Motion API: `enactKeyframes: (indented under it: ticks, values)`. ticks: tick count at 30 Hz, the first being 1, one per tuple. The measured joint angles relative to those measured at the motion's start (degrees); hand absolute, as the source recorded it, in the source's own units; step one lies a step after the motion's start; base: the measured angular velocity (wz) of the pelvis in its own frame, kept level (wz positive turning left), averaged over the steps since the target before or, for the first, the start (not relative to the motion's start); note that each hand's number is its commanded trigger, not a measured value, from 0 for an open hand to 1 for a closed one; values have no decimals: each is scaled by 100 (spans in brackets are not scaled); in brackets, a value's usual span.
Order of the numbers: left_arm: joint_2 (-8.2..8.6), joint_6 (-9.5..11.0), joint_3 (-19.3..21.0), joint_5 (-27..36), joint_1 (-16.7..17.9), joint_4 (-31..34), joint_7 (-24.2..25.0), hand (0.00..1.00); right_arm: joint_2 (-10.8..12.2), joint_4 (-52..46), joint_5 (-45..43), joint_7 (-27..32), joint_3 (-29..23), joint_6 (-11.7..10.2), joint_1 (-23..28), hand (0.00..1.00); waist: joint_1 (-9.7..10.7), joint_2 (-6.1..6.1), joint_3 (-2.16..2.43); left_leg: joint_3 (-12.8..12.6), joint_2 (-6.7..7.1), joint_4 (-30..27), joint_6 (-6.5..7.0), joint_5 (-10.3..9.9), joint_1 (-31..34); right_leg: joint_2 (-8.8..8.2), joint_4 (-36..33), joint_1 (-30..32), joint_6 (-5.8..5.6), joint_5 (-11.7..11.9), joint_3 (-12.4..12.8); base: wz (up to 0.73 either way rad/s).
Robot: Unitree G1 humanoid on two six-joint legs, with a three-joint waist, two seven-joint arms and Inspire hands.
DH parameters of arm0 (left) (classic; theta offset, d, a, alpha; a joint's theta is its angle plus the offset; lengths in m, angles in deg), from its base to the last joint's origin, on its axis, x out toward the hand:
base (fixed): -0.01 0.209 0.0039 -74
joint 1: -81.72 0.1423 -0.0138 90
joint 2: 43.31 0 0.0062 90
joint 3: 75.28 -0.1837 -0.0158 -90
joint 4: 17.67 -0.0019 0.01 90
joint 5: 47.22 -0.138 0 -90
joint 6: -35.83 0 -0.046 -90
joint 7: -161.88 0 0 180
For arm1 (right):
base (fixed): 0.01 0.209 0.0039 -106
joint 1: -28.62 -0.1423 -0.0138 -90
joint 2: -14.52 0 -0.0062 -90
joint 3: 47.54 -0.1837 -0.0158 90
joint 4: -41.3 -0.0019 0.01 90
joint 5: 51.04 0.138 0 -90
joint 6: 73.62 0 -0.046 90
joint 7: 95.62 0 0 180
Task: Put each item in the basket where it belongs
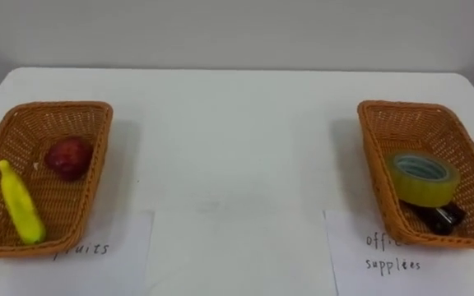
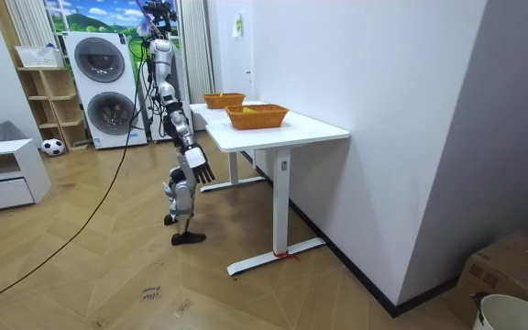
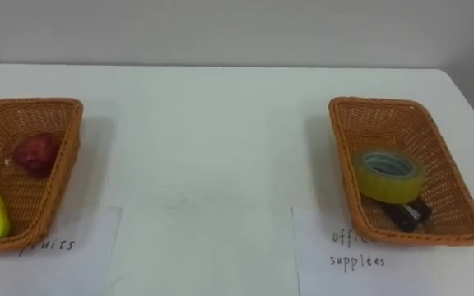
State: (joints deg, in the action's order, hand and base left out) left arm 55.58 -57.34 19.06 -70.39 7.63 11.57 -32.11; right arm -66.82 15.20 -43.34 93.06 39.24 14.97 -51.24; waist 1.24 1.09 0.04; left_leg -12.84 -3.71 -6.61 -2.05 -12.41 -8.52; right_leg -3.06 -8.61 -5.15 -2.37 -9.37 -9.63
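Since the banana [image 1: 20, 203] and the red apple [image 1: 68, 157] lie in the left wicker basket [image 1: 56, 105], just above the fruit label [image 1: 122, 238], each sits where its sheet says it belongs. Likewise the roll of packing tape [image 1: 422, 178] rests partly on a small dark object [image 1: 445, 219] in the right wicker basket [image 1: 401, 104], beside the office-supplies label [image 1: 360, 263]. Nothing lies loose on the white bench [image 1: 237, 140], so the sorting looks finished. In the room view the robot stands at the bench's edge. Its right hand [image 2: 200, 169] hangs low with fingers straight and spread, holding nothing, probably because nothing remains to pick up.
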Motion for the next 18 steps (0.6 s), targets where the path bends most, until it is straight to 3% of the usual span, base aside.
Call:
enactKeyframes:
  ticks: [3, 14, 18]
  values:
    - [40, -53, -17, -7, -7, 15, 92, 0, 34, -157, -257, -10, 101, -7, -16, 0, -7, -45, -34, 27, 0, -2, 0, 0, 7, 0, 0, -1, 0, 0, -4, 0]
    - [79, -22, -15, -121, -188, 97, 61, 0, 44, -157, -293, -340, 213, -41, -110, 0, -1, -21, -36, 80, 10, -28, 0, 0, -17, -12, 81, -78, -4, -16, -74, 3]
    - [78, -22, -14, -123, -169, 96, 58, 0, 44, -131, -254, -466, 214, -41, -93, 0, 2, -8, -16, 82, 11, -55, -1, 0, -19, -13, 86, -102, -4, -16, -71, 0]
